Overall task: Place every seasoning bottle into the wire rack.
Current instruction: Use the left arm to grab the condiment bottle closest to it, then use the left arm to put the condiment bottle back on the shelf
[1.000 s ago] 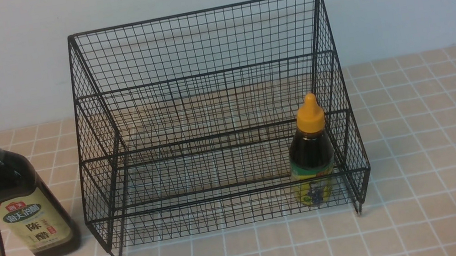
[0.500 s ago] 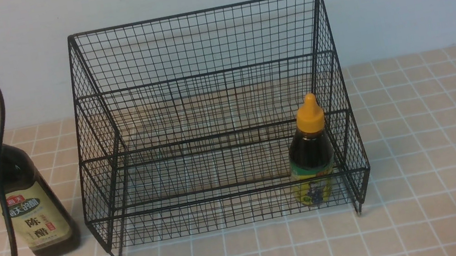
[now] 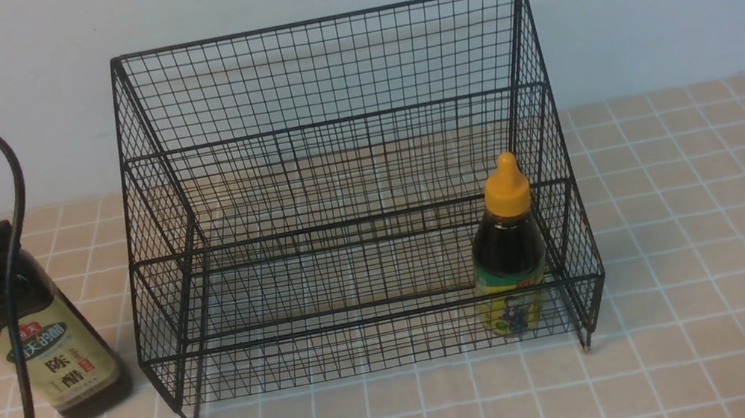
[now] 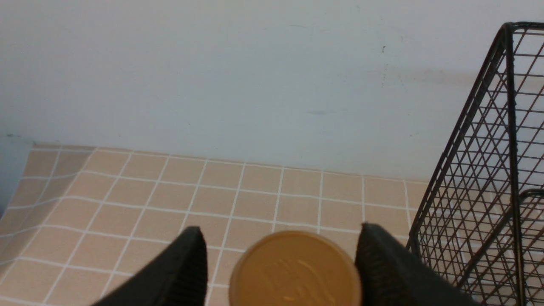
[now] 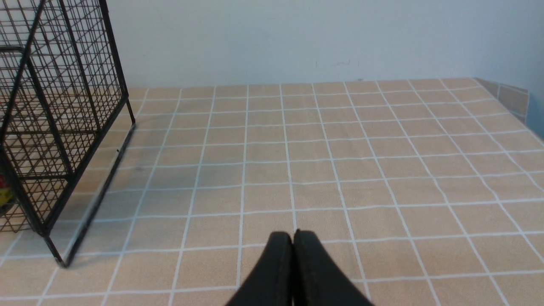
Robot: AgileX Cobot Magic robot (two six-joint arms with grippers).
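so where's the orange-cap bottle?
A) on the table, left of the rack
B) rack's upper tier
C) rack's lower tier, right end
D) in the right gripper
C: in the front view the orange-cap bottle stands upright inside the rack, on the lower tier at its right end.

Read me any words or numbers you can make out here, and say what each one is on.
"陈醋": large dark characters on the beige label of the tall bottle.
Green band and red badge above them on that label: characters too blurred to read.
Yellow-green label of the short bottle: print too small to read.
Top of the gold cap: embossed mark, blurred.
No other text shows.
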